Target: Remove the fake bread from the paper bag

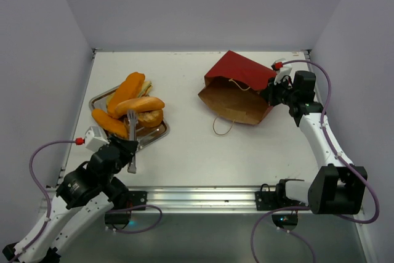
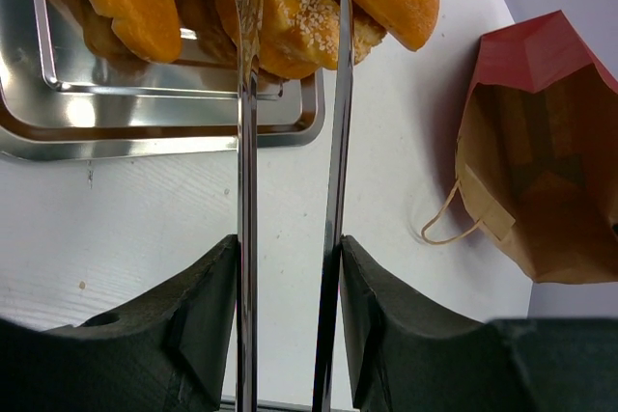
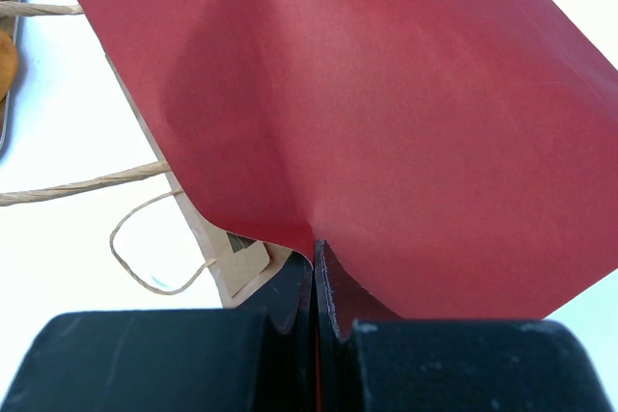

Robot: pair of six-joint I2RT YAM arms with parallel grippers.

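Observation:
The fake bread (image 1: 132,106) lies heaped on a square metal tray (image 1: 161,132) at the left: long orange rolls and a sesame bun (image 2: 290,16). My left gripper (image 1: 126,152) holds metal tongs (image 2: 246,190), one finger (image 2: 208,306) pressing each arm. The tong arms stand apart, and their tips straddle the bun over the tray. The dark red paper bag (image 1: 237,93) lies on its side at the right, mouth toward the near edge of the table. Only brown paper shows inside the paper bag (image 2: 541,180). My right gripper (image 3: 315,258) is shut on the bag's red edge (image 3: 386,113).
A tan cord handle (image 1: 221,126) loops onto the table in front of the bag's mouth. White walls close in the table on the left, back and right. A metal rail (image 1: 203,196) runs along the near edge between the arm bases.

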